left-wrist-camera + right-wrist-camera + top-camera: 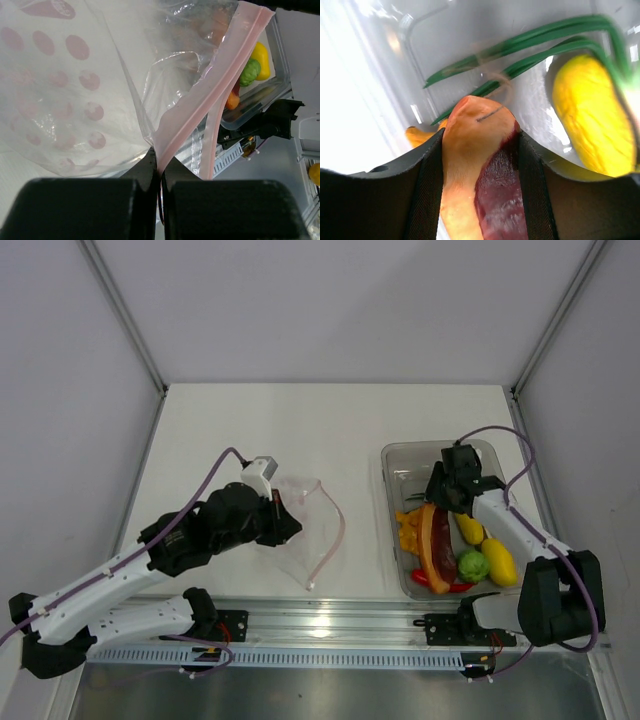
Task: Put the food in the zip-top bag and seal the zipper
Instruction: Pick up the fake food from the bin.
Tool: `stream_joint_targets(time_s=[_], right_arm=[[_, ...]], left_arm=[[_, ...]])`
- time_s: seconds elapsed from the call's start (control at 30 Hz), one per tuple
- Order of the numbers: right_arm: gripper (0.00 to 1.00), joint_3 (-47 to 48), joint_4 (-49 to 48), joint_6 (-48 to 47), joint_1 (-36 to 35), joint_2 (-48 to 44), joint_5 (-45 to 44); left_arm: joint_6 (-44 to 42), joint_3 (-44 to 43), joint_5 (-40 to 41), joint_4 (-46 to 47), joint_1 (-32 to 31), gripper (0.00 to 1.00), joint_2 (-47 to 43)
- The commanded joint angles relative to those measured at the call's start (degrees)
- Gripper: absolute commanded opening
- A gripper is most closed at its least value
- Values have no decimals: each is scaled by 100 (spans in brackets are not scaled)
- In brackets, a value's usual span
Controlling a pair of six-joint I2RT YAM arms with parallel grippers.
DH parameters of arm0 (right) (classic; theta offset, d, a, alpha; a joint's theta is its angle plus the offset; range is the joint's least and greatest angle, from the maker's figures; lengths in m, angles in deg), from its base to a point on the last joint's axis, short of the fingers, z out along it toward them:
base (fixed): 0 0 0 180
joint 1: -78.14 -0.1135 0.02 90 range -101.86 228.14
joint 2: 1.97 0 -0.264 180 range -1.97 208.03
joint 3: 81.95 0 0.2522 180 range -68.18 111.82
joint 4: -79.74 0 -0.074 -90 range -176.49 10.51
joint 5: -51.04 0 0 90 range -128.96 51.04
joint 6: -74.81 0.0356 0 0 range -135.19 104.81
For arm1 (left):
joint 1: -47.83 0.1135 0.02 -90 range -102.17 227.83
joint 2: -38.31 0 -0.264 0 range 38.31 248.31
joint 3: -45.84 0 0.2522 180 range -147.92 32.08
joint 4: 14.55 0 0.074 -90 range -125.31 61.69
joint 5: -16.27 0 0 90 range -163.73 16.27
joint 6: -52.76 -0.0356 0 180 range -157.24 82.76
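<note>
In the left wrist view, a pink printed patch (47, 7) sits at the upper left of the frame. Its pale lettering is too blurred to read. Faint pink spots cover the clear film below it.

At centre left of the top view, the left gripper (159, 170) has its jaws pressed together on the zip-top bag (305, 525), pinching it right at the mouth. The bag is floppy and clear. It hangs open above the white table (300, 420), just left of centre. The zipper (207, 92) is a thin pink strip that curves along the bag's right edge, its two sides parted.

To the right, well apart from the bag, stands a rigid clear bin (386, 510) holding the food: orange chunks (409, 530), green stalks (545, 57) at its far end, a red chili (445, 587), a green round fruit (473, 564) and yellow lemons (499, 562).

The right gripper (480, 150) reaches into the bin, jaws clamped on either side of the reddish-brown curved piece (470, 135), which shows an orange rind and a dark red face.
</note>
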Motion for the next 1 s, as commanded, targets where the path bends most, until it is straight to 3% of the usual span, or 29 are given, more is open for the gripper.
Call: stream_joint_targets(time_s=[0.0,0.3,0.57,0.77,0.97], right_arm=[[0,526,413,-205,-36,-402,-274],[0,1431,809,-644,-475,-1413,261],[0,2073,107,-900,-889,-2696,1998],[0,2399,-1201,-496,-1187,-3171,3398],[0,1767,-3583,269,-1521,-3646,4129]], left_arm=[[154,-20,-143,194,30,1,33],[251,-38,-450,308,39,1,95],[233,-231,-1082,466,197,1,262],[277,-372,-1444,616,276,0,385],[365,-416,-1786,809,338,1,464]])
